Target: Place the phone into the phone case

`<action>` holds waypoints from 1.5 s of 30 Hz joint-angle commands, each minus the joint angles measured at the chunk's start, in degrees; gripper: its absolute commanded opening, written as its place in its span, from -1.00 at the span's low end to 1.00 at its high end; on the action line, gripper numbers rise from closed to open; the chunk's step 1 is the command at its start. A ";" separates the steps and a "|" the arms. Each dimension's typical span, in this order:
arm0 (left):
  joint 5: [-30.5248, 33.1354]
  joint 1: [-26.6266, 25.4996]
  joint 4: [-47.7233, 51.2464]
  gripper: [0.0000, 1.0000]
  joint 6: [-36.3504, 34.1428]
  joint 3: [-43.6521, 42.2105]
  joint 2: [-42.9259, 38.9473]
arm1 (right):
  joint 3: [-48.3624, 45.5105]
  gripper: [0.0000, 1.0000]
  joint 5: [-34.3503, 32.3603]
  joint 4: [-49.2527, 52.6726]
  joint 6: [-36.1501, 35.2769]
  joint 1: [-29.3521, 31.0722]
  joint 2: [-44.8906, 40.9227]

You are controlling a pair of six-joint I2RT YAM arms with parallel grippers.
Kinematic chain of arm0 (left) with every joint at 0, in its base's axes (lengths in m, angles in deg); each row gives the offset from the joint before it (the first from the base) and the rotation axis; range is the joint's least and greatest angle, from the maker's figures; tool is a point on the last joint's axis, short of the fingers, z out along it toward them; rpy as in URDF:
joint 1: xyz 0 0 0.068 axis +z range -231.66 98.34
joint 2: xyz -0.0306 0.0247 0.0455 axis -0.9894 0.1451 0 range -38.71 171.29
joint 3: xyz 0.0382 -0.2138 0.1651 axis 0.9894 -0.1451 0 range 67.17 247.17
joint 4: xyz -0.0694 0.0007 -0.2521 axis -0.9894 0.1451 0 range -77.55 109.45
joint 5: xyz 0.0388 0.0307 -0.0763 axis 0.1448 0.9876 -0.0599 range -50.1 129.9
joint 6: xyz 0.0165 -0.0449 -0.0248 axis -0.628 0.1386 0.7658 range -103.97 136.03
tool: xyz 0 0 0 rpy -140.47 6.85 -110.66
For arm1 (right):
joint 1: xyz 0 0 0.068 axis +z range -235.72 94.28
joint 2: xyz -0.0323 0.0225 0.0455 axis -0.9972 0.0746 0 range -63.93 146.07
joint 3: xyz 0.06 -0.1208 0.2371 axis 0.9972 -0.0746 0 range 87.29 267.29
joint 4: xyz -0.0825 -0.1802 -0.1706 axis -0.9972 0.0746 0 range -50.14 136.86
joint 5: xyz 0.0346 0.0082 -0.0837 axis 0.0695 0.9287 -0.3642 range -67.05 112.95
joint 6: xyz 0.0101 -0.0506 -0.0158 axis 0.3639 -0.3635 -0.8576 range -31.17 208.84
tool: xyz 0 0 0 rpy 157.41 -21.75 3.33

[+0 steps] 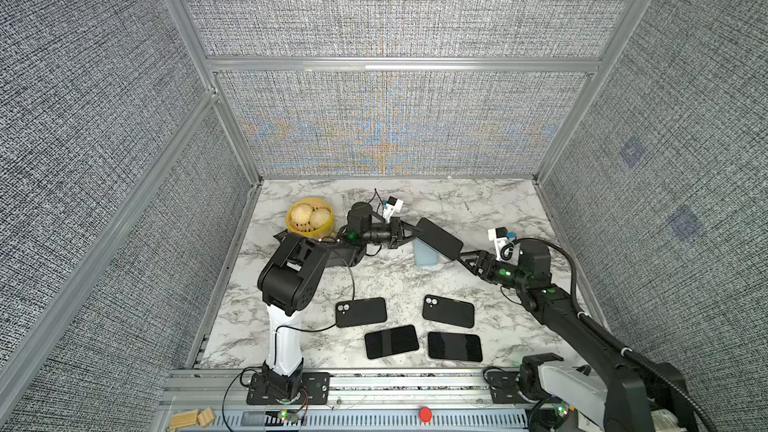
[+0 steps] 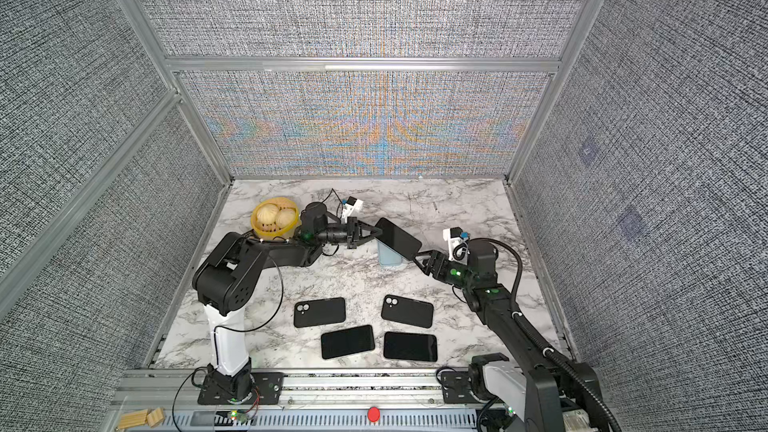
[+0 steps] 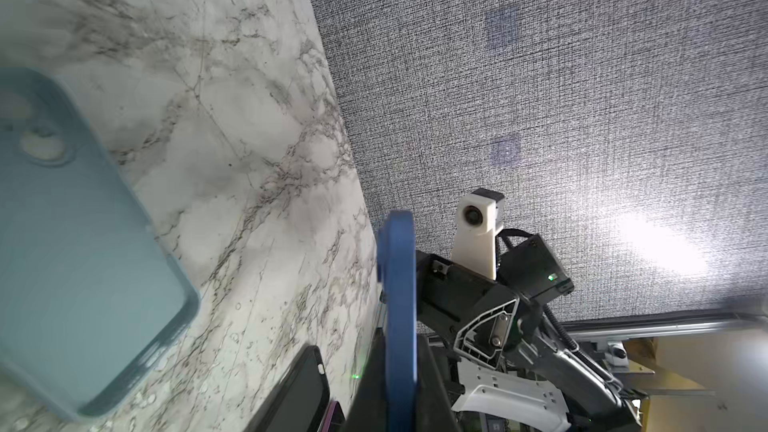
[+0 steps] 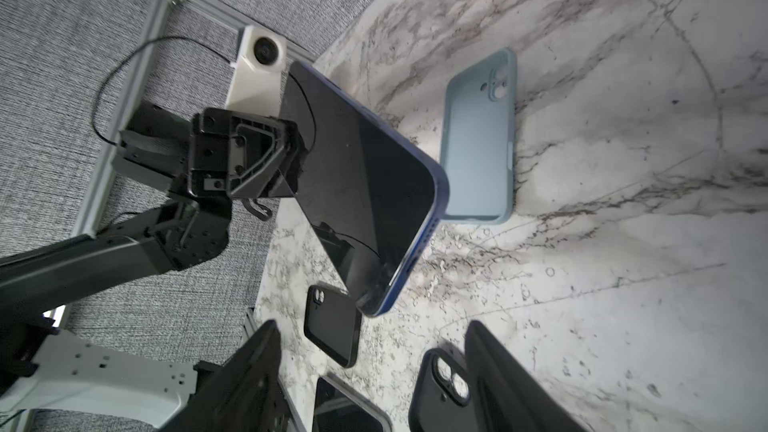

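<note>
Left end effector (image 1: 415, 235) clamps blue phone (image 1: 440, 238), long axis toward right end effector (image 1: 462, 258), whose jaws are apart; light-blue phone case (image 1: 426, 260) beneath, between them.

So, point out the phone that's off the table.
The blue-edged phone, held in the jaws of the left gripper, tilted above the light blue case. The other two phones lie flat, screens up, near the table's front edge.

The phone (image 1: 438, 238) hangs tilted over the case (image 1: 424, 259), basket (image 1: 289, 218) to their left.
</note>
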 commanded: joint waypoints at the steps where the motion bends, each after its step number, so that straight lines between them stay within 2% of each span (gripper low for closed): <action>1: -1.73 0.02 -9.89 -1.00 4.72 -0.03 0.69 | -1.52 0.36 2.63 -16.04 5.97 -0.55 1.05; 6: -1.59 -0.03 -12.10 -1.00 6.27 -0.41 1.05 | -3.66 0.20 3.10 -31.74 12.01 -0.79 7.40; 11: -1.71 -0.08 -16.09 -1.00 9.41 -0.30 1.50 | -3.84 0.09 6.03 -47.09 19.67 -0.88 17.92; 15: -1.79 -0.06 -17.04 -1.00 9.69 -0.69 1.40 | -3.51 -0.14 7.81 -62.33 27.19 -1.17 27.79; 18: -1.88 -0.11 -17.17 -1.00 9.61 -0.76 1.55 | -2.17 -0.26 9.51 -62.44 27.40 -1.10 29.69; 23: -1.69 -0.06 -17.86 -1.00 9.81 -1.25 1.61 | -3.00 -0.35 8.83 -61.03 25.43 -1.45 27.67; 30: -1.75 -0.06 -19.78 -1.00 11.14 -1.12 2.32 | -2.55 -0.68 8.89 -62.45 27.05 -1.49 28.87; 36: -1.31 -0.02 -19.81 -1.00 10.51 -1.40 2.09 | -2.53 -0.82 8.88 -62.36 27.95 -1.49 27.82; 38: -0.88 -0.03 -18.96 -0.86 9.26 -1.83 1.54 | -2.58 -0.86 8.86 -62.43 28.66 -1.60 27.48; 43: 0.68 0.01 -10.12 -0.13 1.18 -3.15 -1.70 | -2.70 -1.00 9.91 -61.51 30.51 -3.00 26.90; 45: 1.03 0.26 -3.72 0.00 -3.30 -2.71 -1.86 | -2.64 -1.00 11.03 -58.87 30.17 -4.24 26.03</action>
